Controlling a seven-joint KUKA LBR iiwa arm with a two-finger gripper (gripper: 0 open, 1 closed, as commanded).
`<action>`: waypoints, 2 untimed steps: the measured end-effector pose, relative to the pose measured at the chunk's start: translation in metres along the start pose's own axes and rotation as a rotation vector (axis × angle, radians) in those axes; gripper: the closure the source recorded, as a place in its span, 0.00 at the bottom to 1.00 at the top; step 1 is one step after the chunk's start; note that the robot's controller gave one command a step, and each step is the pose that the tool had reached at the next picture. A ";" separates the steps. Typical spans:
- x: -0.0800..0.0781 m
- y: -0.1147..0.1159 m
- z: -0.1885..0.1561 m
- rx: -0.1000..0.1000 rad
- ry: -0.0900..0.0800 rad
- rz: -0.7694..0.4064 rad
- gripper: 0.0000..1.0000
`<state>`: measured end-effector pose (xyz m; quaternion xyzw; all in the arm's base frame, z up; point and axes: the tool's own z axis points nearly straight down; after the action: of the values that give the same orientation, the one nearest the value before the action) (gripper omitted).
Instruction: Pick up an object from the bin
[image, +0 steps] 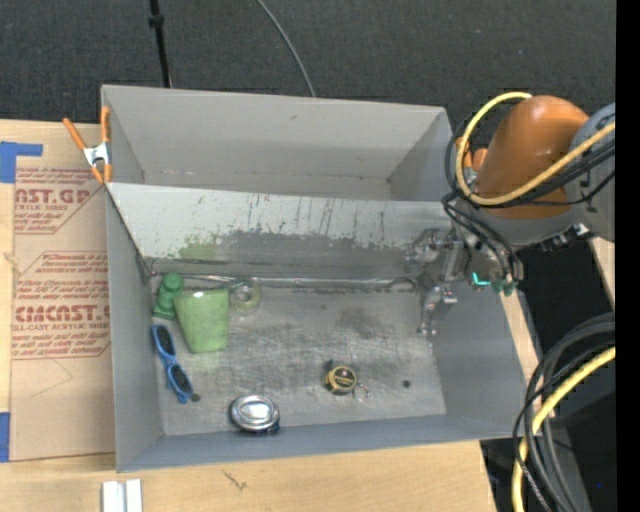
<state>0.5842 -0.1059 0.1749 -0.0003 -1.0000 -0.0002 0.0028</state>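
The gripper (432, 312) hangs well to the right of the green cup (205, 320), at about the same level in the view. It is close to the right wall of the grey bin (300, 150) and points down over bare, scuffed floor. How far apart its jaws stand cannot be told, nor can anything be made out in its grasp. The arm's orange cover (525, 150) and looped yellow cables sit above and to the right of it.

The thing nearest the gripper is a small round gold-and-black disc (341, 378). It lies flat, right of the cup and lower in the view, somewhat closer to the gripper than to the cup. Being round, it has no long axis, and any marking on its face is too small to read.

The other things lie close around the cup:
- A small green piece (169, 291) touches its upper left corner.
- A clear ring-like piece (244, 294) sits just beside its upper right.
- A pair of blue sunglasses (170, 362) lies just to its lower left, with the long axis slanting from upper left to lower right.
- A shiny silver round lid or can end (254, 413) lies below the cup and slightly right, near the bin's front wall.

No lettering on any of these can be read. Whether the cup stands or lies on its side is unclear.
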 end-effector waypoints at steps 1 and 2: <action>0.060 0.068 0.104 0.002 -0.015 -0.190 0.00; 0.102 0.099 0.075 -0.001 -0.005 -0.057 0.00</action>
<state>0.4821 -0.0068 0.1001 0.0280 -0.9996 -0.0010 0.0005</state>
